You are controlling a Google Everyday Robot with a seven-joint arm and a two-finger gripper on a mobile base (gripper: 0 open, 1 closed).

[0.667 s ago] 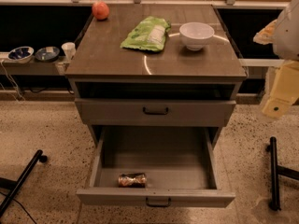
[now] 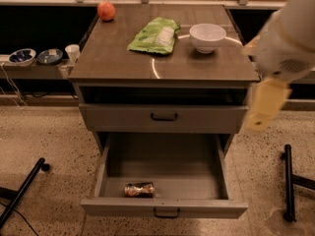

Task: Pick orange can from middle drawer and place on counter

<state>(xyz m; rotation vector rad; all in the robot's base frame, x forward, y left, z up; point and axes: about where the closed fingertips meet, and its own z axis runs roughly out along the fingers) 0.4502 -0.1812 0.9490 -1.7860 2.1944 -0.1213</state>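
Observation:
The orange can [image 2: 139,190] lies on its side on the floor of the pulled-out middle drawer [image 2: 206,173], near its front wall and left of centre. The drawer's dark bar handle [image 2: 166,213] faces me. The counter [image 2: 118,58] is the brown-grey cabinet top above, with a pale curved ring mark. My gripper [image 2: 266,106] shows as a pale yellow part hanging from the white arm [image 2: 290,38] at the right. It is beside the cabinet's right edge, at the height of the upper drawer, well above and right of the can.
On the counter are a round red-orange fruit [image 2: 106,10] at the back left, a green bag [image 2: 155,35] and a white bowl [image 2: 207,36]. A closed drawer front [image 2: 164,116] sits above the open drawer. Bowls and a cup [image 2: 72,52] stand on a low shelf at the left. Black legs [image 2: 288,181] stand on the floor at both sides.
My arm and gripper have moved left and a little down, closer to the cabinet's right edge. The can and drawer have not moved.

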